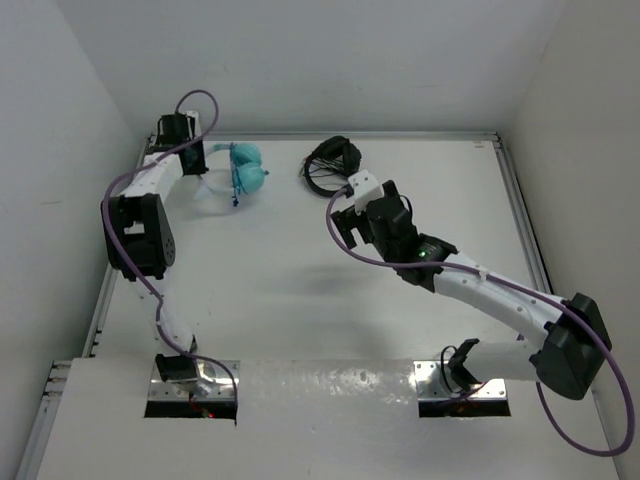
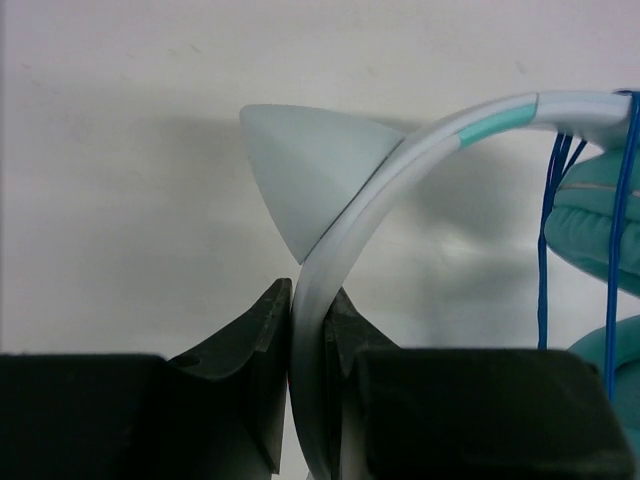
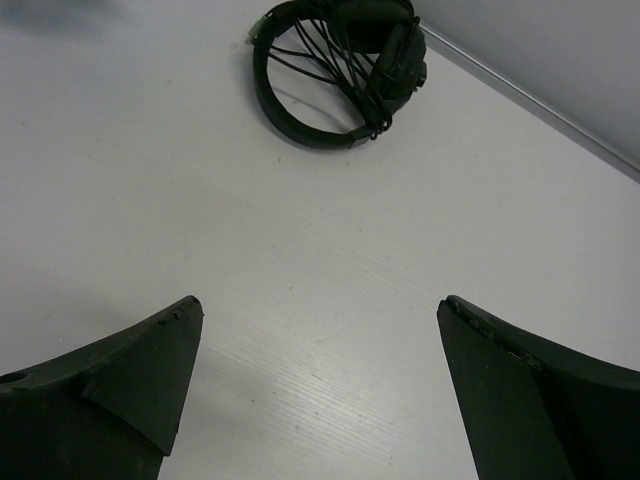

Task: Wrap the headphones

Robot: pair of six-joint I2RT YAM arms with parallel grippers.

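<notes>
The turquoise headphones are held up over the back left of the table, their cups side by side. In the left wrist view the pale headband arcs up from between my jaws toward a turquoise cup, and the thin blue cable hangs beside it. My left gripper is shut on the headband; in the top view it sits just left of the cups. My right gripper is open above bare table with nothing between its fingers, right of the turquoise headphones.
Black headphones with a coiled black cable lie at the back centre, just beyond my right gripper. A raised rim borders the table, with white walls close behind and to the sides.
</notes>
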